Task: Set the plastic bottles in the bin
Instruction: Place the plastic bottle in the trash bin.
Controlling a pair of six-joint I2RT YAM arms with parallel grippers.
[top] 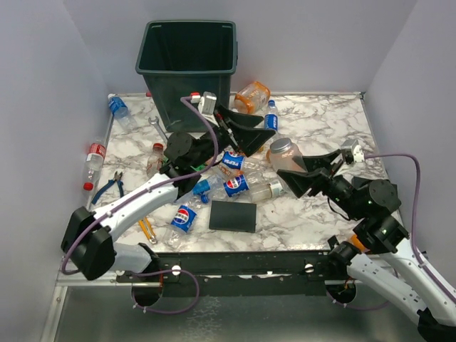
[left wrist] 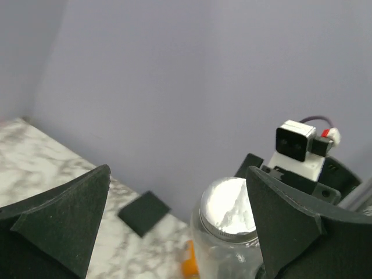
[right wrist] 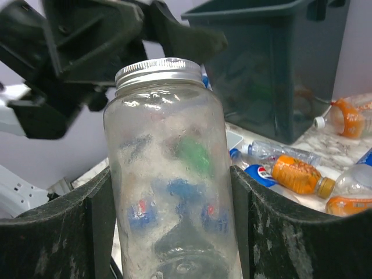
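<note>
My right gripper (right wrist: 174,224) is shut on a clear jar (right wrist: 171,168) with a silver screw lid and holds it upright above the table; the jar also shows in the top view (top: 283,154) with the right gripper (top: 305,176) below it. My left gripper (top: 248,130) is open, and its fingers are short of the jar's lid (left wrist: 229,209), closer on the right. The dark green bin (top: 187,68) stands at the back. Several plastic bottles lie on the marble table, among them Pepsi ones (top: 234,185), an orange one (top: 253,95) and a red-labelled one (top: 93,158).
A flat black square plate (top: 233,216) lies at the front centre. Blue-handled pliers (top: 110,187) and a wrench (top: 158,128) lie on the left. Grey walls close in the table on three sides. In the right wrist view the bin (right wrist: 273,58) stands behind an orange-labelled bottle (right wrist: 299,174).
</note>
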